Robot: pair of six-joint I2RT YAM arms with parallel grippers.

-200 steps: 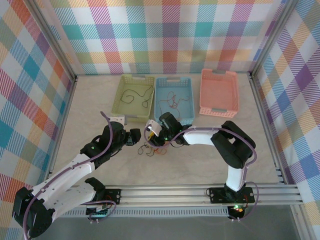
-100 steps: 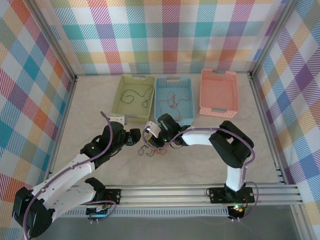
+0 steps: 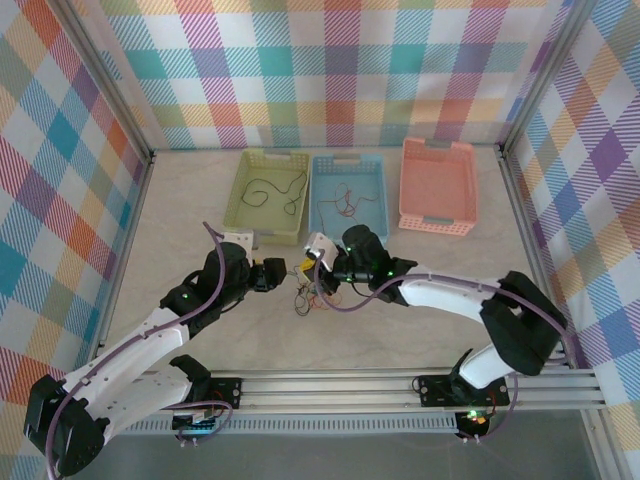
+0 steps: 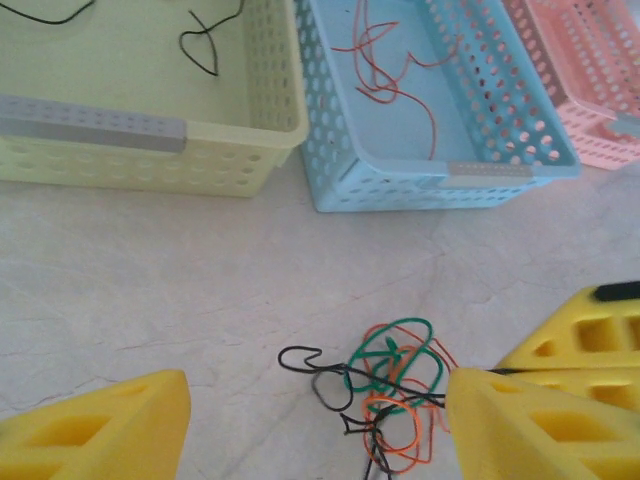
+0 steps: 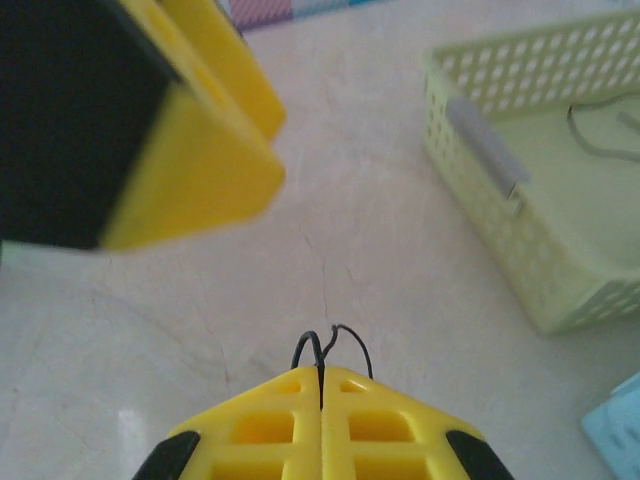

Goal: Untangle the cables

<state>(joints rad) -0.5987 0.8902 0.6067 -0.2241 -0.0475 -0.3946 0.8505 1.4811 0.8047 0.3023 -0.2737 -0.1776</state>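
My right tool (image 5: 321, 374) pinches a thin floppy black cable (image 5: 356, 347), my left tool (image 4: 312, 425) hangs open; I'd grab the light tangle (image 4: 392, 390) by a loose loop.

Light: bright, even, seemingly from overhead; you get faint shadows only. Focus: your top view crisp; right wrist view soft, left claw (image 5: 268, 150) blurred up close. Glare: one small glint on the worktop (image 5: 125, 420).

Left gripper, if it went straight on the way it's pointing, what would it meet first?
Most likely the tangle of thin orange, green and black cables on the table, ahead between the left gripper's open yellow fingers. Beyond it stands the light blue perforated basket, though depth is unclear.
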